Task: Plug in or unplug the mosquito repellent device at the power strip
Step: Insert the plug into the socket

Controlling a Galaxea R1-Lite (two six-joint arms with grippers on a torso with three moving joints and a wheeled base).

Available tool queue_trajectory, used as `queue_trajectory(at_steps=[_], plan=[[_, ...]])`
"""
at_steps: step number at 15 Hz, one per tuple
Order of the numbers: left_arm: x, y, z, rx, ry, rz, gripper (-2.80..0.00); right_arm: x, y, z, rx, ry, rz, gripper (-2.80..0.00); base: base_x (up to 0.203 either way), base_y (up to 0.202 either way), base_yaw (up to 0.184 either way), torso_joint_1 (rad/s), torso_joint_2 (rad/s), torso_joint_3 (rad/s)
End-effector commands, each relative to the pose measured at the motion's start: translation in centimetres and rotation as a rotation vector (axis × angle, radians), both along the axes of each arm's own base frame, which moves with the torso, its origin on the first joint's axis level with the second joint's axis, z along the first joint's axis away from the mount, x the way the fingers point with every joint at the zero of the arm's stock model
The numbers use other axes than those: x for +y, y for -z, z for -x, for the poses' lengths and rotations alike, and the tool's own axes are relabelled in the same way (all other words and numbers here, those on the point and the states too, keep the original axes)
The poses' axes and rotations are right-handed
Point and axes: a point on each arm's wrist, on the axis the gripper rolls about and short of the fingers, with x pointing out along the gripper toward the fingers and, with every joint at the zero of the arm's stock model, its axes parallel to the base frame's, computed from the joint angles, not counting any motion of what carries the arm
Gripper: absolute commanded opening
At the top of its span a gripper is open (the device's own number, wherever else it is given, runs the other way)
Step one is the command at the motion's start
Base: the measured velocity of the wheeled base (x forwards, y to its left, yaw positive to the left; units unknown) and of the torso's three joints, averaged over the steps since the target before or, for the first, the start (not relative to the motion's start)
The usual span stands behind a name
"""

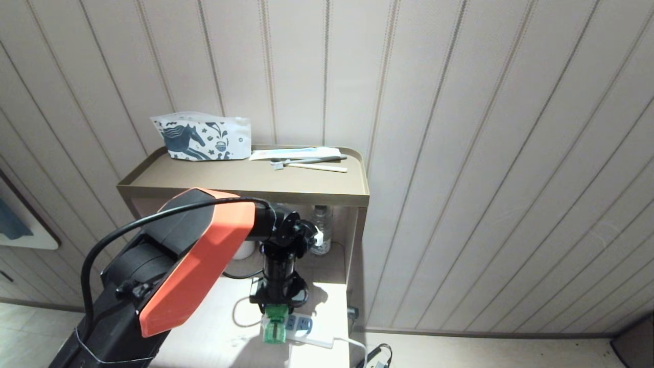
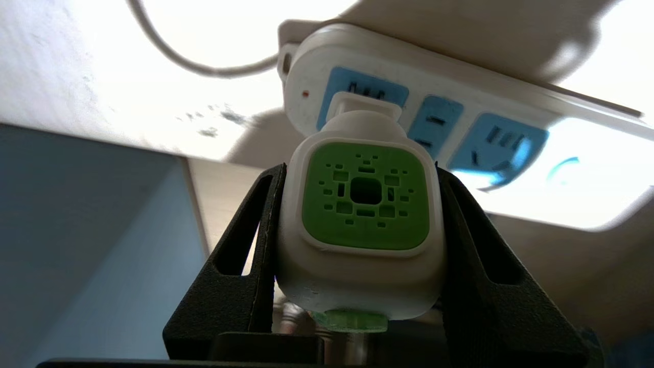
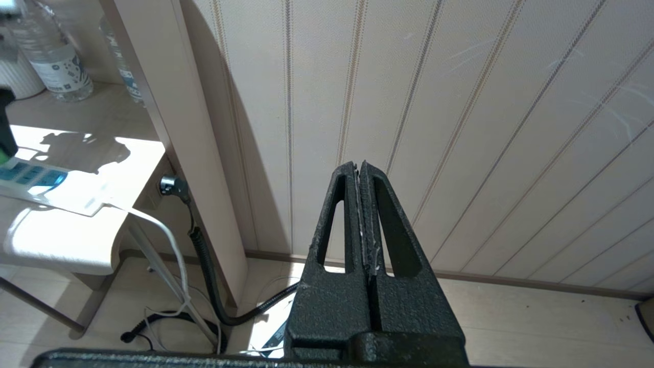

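The mosquito repellent device, white with a bright green vented face, sits between the black fingers of my left gripper, which is shut on its sides. Its plug end presses against the end socket face of the white power strip; the prongs are hidden. From the head view, the left gripper points down onto the device at the left end of the power strip on the lower white tabletop. My right gripper is shut and empty, facing the panelled wall away from the power strip.
A patterned pouch and toothbrush items lie on the brown shelf top. Clear water bottles stand at the back under it. The strip's white cord drops off the table edge. A black coiled cable hangs by the side panel.
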Motion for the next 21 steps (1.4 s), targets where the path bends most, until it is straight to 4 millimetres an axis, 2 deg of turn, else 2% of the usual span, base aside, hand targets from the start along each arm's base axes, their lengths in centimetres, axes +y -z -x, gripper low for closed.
queue_trajectory(at_steps=[1, 4, 14, 21], plan=[[0.1, 1.0, 0.0, 0.001, 0.007, -0.045, -2.80, 0.0, 0.0, 0.0, 0.000, -0.001, 0.001, -2.80, 0.000, 0.000, 0.000, 0.000, 0.00, 0.000], [0.1, 1.6, 0.0, 0.002, 0.012, -0.070, -2.80, 0.0, 0.0, 0.0, 0.000, 0.000, 0.000, -2.80, 0.000, 0.000, 0.000, 0.000, 0.00, 0.000], [0.2, 1.6, -0.2, -0.007, 0.022, -0.074, -2.80, 0.0, 0.0, 0.0, 0.000, 0.000, 0.001, -2.80, 0.000, 0.000, 0.000, 0.000, 0.00, 0.000], [0.5, 2.4, -0.7, -0.036, 0.005, -0.110, -2.80, 0.0, 0.0, 0.0, 0.000, 0.000, 0.000, -2.80, 0.000, 0.000, 0.000, 0.000, 0.00, 0.000]])
